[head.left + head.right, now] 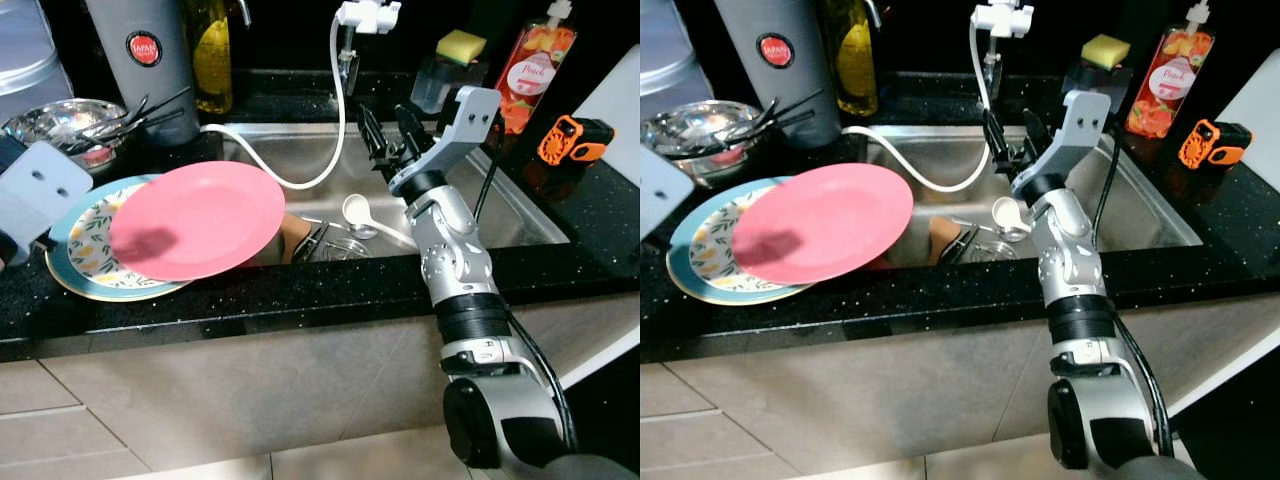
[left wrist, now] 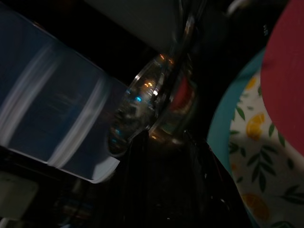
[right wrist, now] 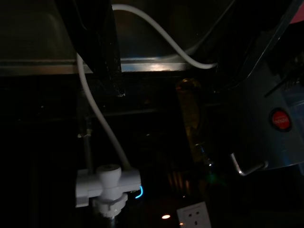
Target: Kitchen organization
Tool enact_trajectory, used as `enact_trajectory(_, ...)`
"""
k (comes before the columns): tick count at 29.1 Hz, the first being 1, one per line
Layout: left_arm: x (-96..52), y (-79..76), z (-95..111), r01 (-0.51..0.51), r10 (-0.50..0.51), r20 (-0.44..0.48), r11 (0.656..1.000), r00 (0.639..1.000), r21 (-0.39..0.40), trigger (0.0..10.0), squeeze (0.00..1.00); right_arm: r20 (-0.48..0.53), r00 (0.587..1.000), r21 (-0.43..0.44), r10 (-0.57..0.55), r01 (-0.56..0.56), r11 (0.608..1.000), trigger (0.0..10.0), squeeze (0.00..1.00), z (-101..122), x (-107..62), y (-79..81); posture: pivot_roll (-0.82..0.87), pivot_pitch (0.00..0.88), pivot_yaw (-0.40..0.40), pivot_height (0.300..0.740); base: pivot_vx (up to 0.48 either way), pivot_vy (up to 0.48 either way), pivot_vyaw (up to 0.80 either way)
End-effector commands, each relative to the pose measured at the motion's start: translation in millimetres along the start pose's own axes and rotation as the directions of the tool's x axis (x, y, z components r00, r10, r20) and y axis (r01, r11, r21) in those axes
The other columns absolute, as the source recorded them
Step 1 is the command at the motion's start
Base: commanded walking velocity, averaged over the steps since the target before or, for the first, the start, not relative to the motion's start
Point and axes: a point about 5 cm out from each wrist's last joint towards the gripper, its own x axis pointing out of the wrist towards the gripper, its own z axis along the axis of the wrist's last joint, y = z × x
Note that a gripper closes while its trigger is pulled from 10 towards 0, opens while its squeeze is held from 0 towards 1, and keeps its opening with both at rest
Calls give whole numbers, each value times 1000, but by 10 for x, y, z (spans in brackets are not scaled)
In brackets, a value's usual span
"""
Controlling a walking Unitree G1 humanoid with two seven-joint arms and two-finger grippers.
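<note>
A pink plate lies tilted on top of a floral plate with a teal rim on the black counter, its right edge hanging over the steel sink. My left arm's grey wrist block sits at the far left, just beside the plate stack. My right gripper hovers open above the sink, below the white faucet head, with nothing between its fingers. In the sink lie a white spoon and some metal ware.
A steel bowl holding dark utensils stands behind the plates, beside a grey canister and an oil bottle. A white hose loops into the sink. Sponge, soap bottle and an orange tool line the right side.
</note>
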Motion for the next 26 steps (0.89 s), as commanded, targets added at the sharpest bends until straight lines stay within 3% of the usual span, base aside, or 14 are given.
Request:
enact_trajectory(1,79,-89,-5,41,-41,22,999,999,12,10000,0,-12,1000,12,-1,1,1000,10000,0,-19,6,-4,345,0,-105,740,0,0,0)
enact_trajectory(6,232,-106,31,57,-61,55,995,997,78,10000,0,-2,1000,13,-9,9,1000,10000,0,-8,-25,-21,322,0,-88,740,0,0,0)
enact_trajectory(15,319,-91,36,50,-58,70,991,996,121,10000,0,-1,1000,11,-19,19,1000,10000,0,-8,-47,-42,316,0,-82,740,0,0,0)
enact_trajectory(16,414,-58,59,32,-46,92,988,995,149,10000,0,-1,1000,11,-22,22,1000,10000,0,-9,-49,-49,311,0,-81,740,0,0,0)
enact_trajectory(23,555,-1,146,-6,-23,142,979,990,203,10000,0,2,1000,6,-19,19,1000,10000,0,3,-53,-48,291,0,-77,740,0,0,0)
enact_trajectory(26,593,-17,144,8,-35,144,984,989,180,10000,0,2,1000,1,-22,22,1000,10000,0,11,-63,-61,285,0,-77,740,0,0,0)
